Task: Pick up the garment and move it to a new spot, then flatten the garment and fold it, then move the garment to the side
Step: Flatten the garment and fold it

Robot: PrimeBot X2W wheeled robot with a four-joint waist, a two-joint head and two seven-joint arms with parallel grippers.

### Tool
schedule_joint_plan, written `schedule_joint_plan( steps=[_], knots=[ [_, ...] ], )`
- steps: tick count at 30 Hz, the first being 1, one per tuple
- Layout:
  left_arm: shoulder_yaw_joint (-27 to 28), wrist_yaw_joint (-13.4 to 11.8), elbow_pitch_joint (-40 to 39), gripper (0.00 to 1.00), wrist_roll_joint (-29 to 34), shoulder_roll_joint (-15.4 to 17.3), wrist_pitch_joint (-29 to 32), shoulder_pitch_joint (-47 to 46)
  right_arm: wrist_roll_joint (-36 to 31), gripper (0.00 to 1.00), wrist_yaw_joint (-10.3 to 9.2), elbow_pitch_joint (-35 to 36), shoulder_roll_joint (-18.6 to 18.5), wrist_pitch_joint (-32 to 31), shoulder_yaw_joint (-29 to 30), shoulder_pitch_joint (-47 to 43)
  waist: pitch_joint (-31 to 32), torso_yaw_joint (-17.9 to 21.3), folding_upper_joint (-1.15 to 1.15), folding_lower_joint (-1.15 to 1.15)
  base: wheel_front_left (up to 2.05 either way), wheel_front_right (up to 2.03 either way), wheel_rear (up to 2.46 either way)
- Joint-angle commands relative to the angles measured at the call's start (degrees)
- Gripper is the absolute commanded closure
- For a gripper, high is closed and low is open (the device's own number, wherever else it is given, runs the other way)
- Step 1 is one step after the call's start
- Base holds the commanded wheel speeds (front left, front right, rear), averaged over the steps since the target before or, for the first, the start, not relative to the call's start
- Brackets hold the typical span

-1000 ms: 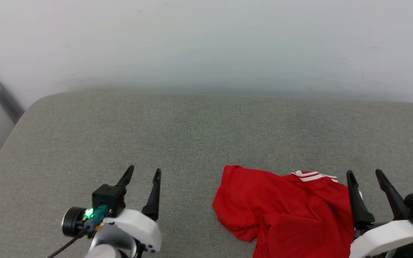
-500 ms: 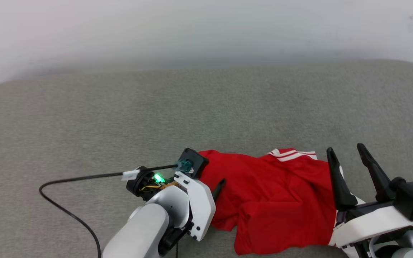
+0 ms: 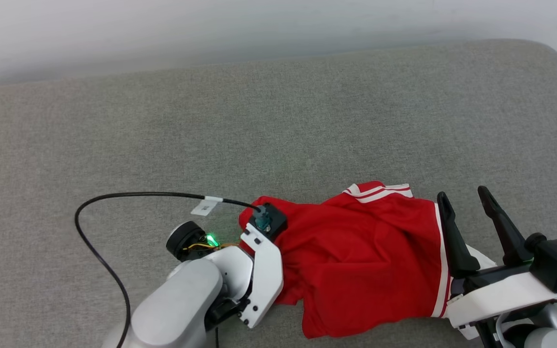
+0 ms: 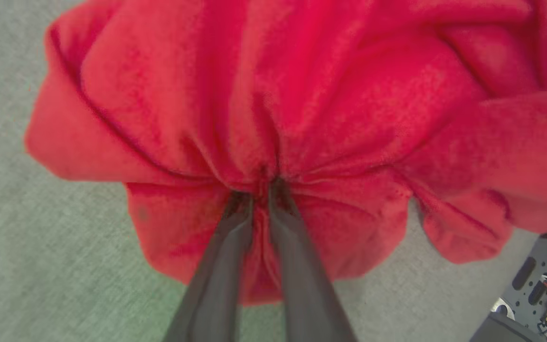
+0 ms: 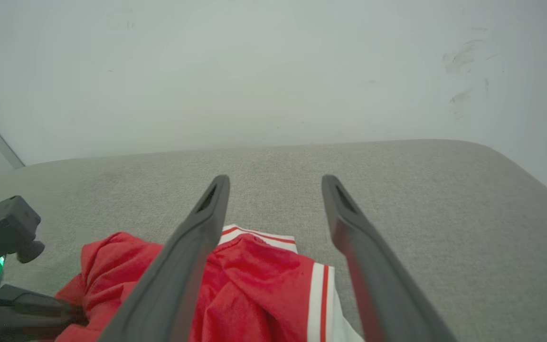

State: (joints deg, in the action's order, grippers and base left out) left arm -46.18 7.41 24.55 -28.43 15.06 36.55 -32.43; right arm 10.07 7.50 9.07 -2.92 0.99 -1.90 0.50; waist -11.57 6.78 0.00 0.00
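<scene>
Closest to me, at the near edge of the grey fabric cushion point(image 3: 259, 121), the left gripper point(image 4: 260, 187) has its two dark fingers clenched together on a bunch of red cloth, and folds fan out from the pinch. That cloth is the left end of the red jersey T-shirt point(image 3: 370, 261), which lies crumpled on the near-right part of the cushion. A red-and-white striped trim peeks out at its far side, and a white-and-red stripe runs down its right edge. A green light point(image 3: 209, 239) glows on the left wrist. From there a black cable point(image 3: 114, 195) carrying a small white tag point(image 3: 204, 208) loops over the cushion toward the left. The right gripper point(image 3: 462, 198) sits over the shirt's right edge, its fingers spread wide apart, released. Beyond the shirt the cushion runs back to its rounded far-right corner, with a white wall point(image 3: 211, 29) behind it.
</scene>
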Motion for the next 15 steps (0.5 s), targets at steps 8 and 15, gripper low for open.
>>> schedule_joint_plan(
  steps=[8, 15],
  knots=[
    [1.83, -1.92, -2.89, 1.0, 3.29, 1.97, -10.75, -2.58, 0.59, 0.0, -0.02, -0.68, 0.06, 0.12, 1.88, -0.64, 2.34, -3.29, 0.0, 0.0, 0.0, 0.0, 0.0],
    [4.1, -5.79, -13.99, 1.0, 5.37, 6.19, -15.45, 0.12, 0.12, 0.0, -0.02, -0.05, 0.05, -0.42, 3.24, -1.91, 5.77, -7.89, 0.0, 0.0, 0.0, 0.0, 0.0]
  ],
)
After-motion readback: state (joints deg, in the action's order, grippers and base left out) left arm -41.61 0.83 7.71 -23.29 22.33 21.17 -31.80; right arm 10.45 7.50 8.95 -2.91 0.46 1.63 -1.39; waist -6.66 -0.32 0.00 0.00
